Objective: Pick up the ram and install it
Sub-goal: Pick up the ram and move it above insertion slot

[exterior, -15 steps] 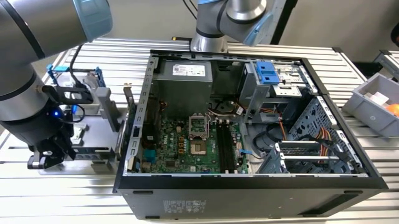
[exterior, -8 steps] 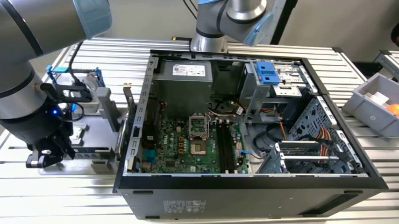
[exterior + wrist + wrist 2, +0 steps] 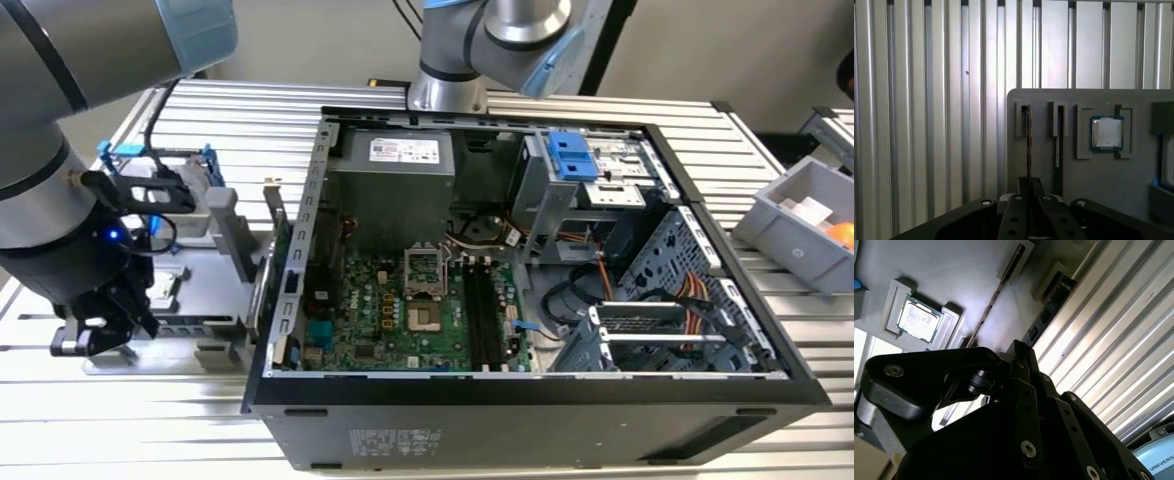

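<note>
My pincer [image 3: 1029, 182] clamps the ram [image 3: 1028, 142], a thin dark stick seen edge-on, lifted just above its slot in the grey tray [image 3: 1094, 180]

The exterior view looks down on the open computer case [image 3: 534, 420]; both wrist views closely share the grey tray [image 3: 1094, 180] [image 3: 954, 270].

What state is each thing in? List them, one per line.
ram: on edge in the gripper, just above its tray slot, not installed.
second stick: on edge in the next slot.
processor chip: flat in its tray recess.
computer case: side open.
memory slots: empty, as far as shows.
gripper: over the tray, in line with the ram.
</note>
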Action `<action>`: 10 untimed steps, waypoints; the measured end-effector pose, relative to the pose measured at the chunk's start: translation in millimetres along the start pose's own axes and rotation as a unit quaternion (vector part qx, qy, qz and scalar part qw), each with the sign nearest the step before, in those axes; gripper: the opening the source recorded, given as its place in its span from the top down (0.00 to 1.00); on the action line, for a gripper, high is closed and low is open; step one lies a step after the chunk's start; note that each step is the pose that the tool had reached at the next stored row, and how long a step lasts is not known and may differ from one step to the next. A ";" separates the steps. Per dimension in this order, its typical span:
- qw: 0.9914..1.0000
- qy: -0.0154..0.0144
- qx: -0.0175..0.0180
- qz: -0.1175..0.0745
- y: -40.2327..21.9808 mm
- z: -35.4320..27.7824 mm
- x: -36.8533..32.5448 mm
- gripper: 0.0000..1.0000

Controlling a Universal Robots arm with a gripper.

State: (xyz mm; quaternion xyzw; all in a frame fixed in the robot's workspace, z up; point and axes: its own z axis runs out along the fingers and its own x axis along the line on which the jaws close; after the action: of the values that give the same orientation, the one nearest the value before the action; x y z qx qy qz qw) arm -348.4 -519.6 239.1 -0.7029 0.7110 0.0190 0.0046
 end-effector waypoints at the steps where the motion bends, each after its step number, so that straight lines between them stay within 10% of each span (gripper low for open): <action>1: 1.000 0.000 0.000 0.000 0.0 -0.8 0.0 1.00; 10: 1.000 0.000 0.000 0.000 0.3 -7.6 -0.3 1.00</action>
State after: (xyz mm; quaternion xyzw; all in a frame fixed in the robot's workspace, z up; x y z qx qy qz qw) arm -348.6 -519.6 246.7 -0.7029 0.7110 0.0190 0.0047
